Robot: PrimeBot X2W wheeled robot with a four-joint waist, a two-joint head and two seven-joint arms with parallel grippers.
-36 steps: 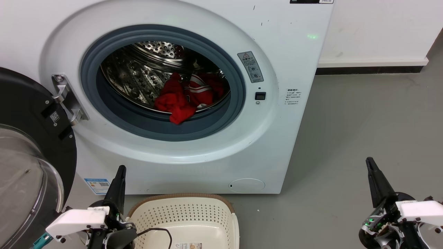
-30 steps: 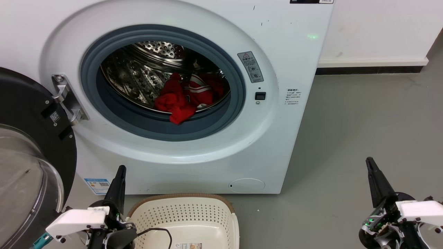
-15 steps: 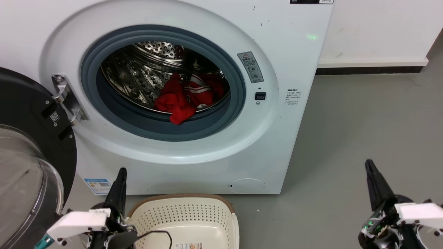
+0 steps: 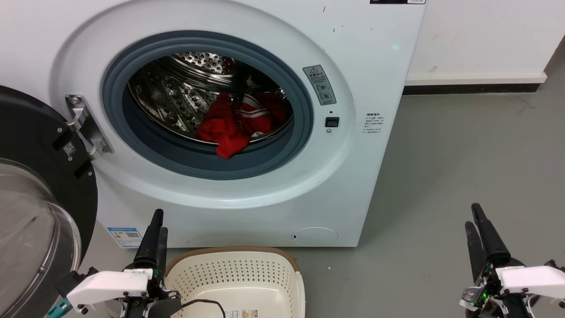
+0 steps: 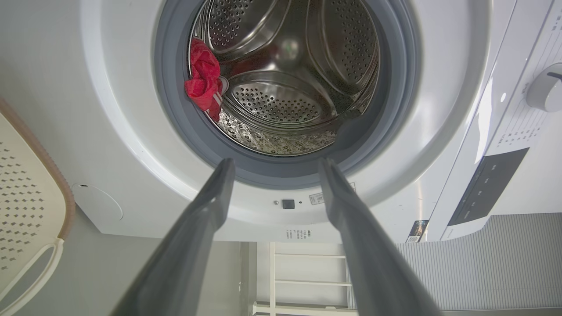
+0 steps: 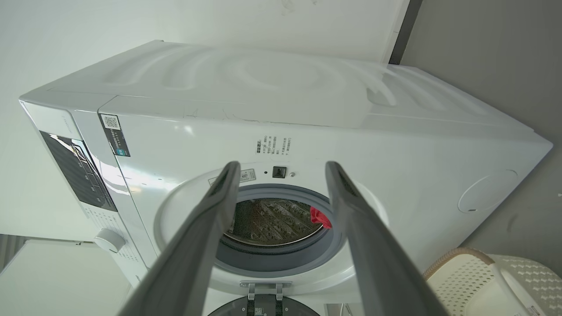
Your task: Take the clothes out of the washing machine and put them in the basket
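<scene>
Two red garments, the clothes [image 4: 231, 123], lie bunched at the front lip of the drum [image 4: 185, 97] inside the washing machine [image 4: 379, 70]. One fold hangs onto the grey gasket [image 4: 265, 163]. The door [image 4: 31, 128] stands open at left. The basket [image 4: 234, 271] sits on the floor [image 4: 463, 145] before the machine. The left gripper [image 4: 160, 221] is just beside the basket, jaws parted, gripping nothing. The right gripper [image 4: 472, 215] is well off to the right, jaws parted likewise.

On washing machine [image 4: 375, 66], warning-triangle sticker [image 4: 318, 85]; print too small to read.
</scene>
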